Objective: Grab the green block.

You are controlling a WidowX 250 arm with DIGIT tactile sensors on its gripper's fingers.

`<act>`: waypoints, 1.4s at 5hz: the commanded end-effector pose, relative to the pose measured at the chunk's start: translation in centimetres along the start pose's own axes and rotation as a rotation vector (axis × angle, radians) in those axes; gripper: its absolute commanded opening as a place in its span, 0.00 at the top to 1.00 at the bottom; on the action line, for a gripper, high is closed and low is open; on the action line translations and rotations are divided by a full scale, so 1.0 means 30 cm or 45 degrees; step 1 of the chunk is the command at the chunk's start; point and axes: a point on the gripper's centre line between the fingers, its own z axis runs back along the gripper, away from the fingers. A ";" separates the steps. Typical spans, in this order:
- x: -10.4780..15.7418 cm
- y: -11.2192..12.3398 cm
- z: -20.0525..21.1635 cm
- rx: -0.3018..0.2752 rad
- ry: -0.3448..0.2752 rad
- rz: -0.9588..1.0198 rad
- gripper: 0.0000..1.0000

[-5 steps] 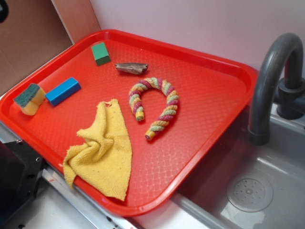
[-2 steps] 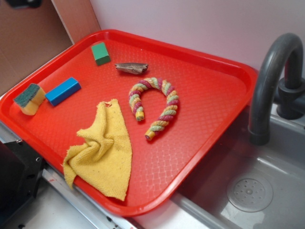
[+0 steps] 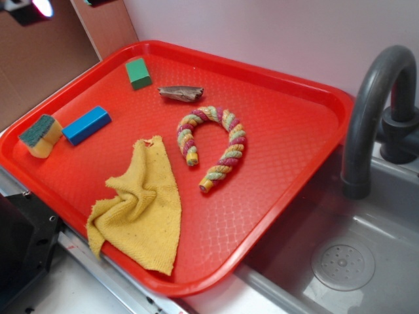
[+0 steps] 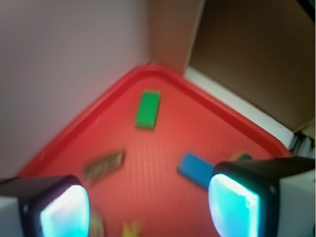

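The green block (image 3: 138, 72) lies near the far left corner of the red tray (image 3: 308, 131). In the wrist view the green block (image 4: 148, 109) shows well ahead of the fingers, in the tray's corner. My gripper (image 4: 148, 210) hangs high above the tray, open and empty, its two fingers wide apart with bare tray between them. In the exterior view only a bit of the gripper (image 3: 29, 8) shows at the top left edge, up and left of the block.
A blue block (image 3: 86, 124), a yellow sponge with dark green top (image 3: 40, 135), a brown piece (image 3: 181, 93), a twisted rope (image 3: 213, 145) and a yellow cloth (image 3: 141, 206) lie on the tray. A grey faucet (image 3: 373, 111) and sink (image 3: 353, 255) are right. Walls border the tray's far corner.
The gripper has come into the exterior view at the top left edge, moving right. Nothing on the tray has moved.
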 end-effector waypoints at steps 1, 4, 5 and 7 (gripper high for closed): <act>0.153 0.031 -0.256 -0.004 -0.097 0.270 0.00; 0.201 0.002 -0.503 0.100 -0.087 0.224 0.00; 0.204 -0.005 -0.557 0.128 -0.076 0.190 0.00; 0.149 -0.002 -0.587 0.148 -0.034 0.141 1.00</act>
